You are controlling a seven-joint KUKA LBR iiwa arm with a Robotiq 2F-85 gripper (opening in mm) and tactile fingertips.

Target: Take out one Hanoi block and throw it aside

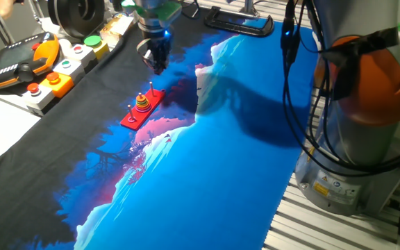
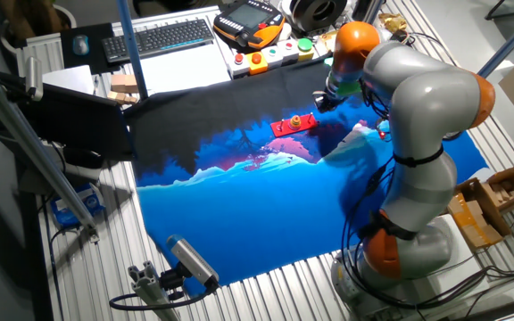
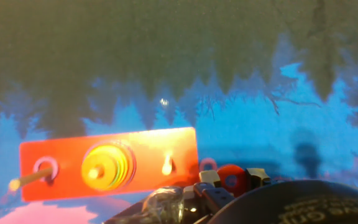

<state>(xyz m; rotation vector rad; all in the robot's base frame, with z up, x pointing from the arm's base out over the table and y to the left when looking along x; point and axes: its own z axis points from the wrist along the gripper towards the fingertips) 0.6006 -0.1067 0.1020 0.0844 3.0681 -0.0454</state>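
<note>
Carrying the Hanoi block (image 3: 230,180) clear of the toy is the step in hand, judging by the hand view: the tiny red ring sits pinched between the fingertips of the end effector (image 3: 232,178), whose jaws stand narrow around it. In one fixed view the end effector (image 1: 156,66) hangs above and just beyond the red base (image 1: 132,118), apart from it, with the ring stack (image 1: 142,103) of larger rings seated on the middle peg. Only the right outer peg looks bare in the hand view. To do the throw well, the arm should travel sideways at its present height, so the fingers do not clip the stack or the pegs. It should aim for a bare stretch of the blue cloth (image 1: 242,173) on the surface, well apart from the base. It should steer away from the button box (image 1: 54,73) at the edge. Such a small, light ring will likely roll or bounce, so a low release with the jaws opened fully, and no flick, seems safest.
</note>
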